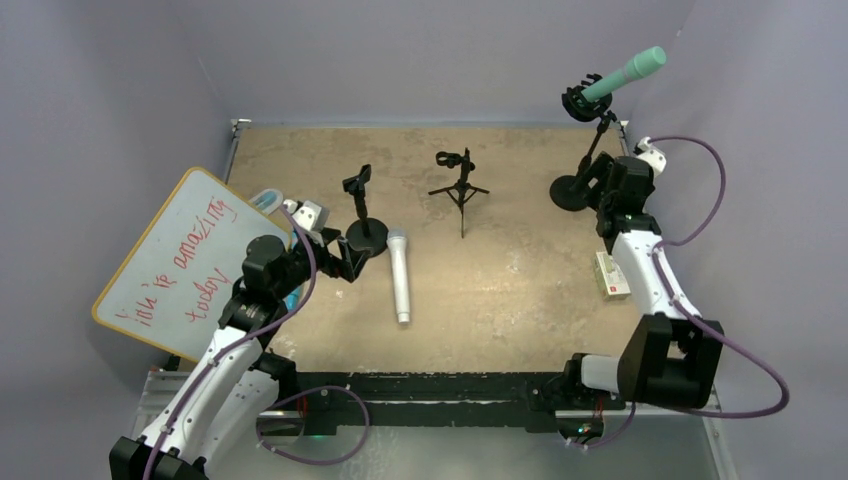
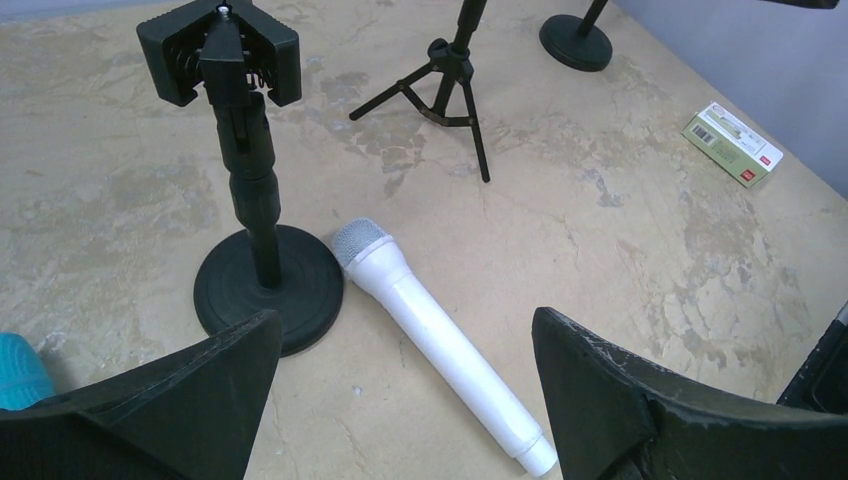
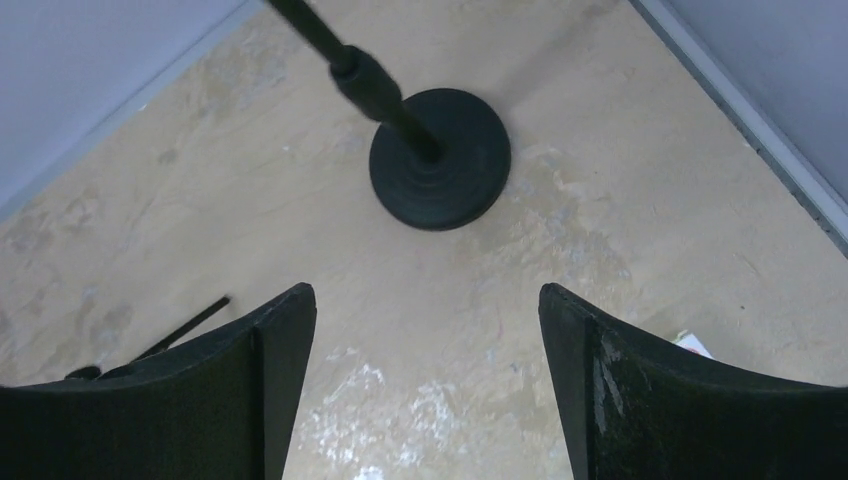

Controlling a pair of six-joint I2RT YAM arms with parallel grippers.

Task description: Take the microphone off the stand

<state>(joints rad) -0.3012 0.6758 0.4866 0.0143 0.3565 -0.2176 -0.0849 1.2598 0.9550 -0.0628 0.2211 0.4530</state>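
Both wrist cams are filled low down by fingers. L gripper (image 2: 405,330) has its fingers wide apart w/ nothing between them, hovering over the white mic (image 2: 440,350), which lies flat on the table touching the base of the L stand (image 2: 268,290); that stand's clip is bare. R gripper (image 3: 427,295) is spread too and empty, well above the table near the pole of the R stand (image 3: 440,160).

Green mic (image 1: 625,73) is the one left to do: it sits in the R stand's clip, high at the far R corner, head tilted up and outward. Tripod (image 1: 460,188) mid-table holds nothing.

My read of the step: R arm is still too low for it. I'd lift the wrist to clip height, line the fingers across the mic's body on the head side of the clip, close firmly, then draw it out along its own axis, not sideways. That stand looks light, so yanking could tip it; slow pull, watch the base.

Writing: board (image 1: 185,260) in red marker reads approx "you're amazing today", 1st word unclear. Box (image 2: 732,145) has small red marks and print too small to read. No brand visible on either mic.
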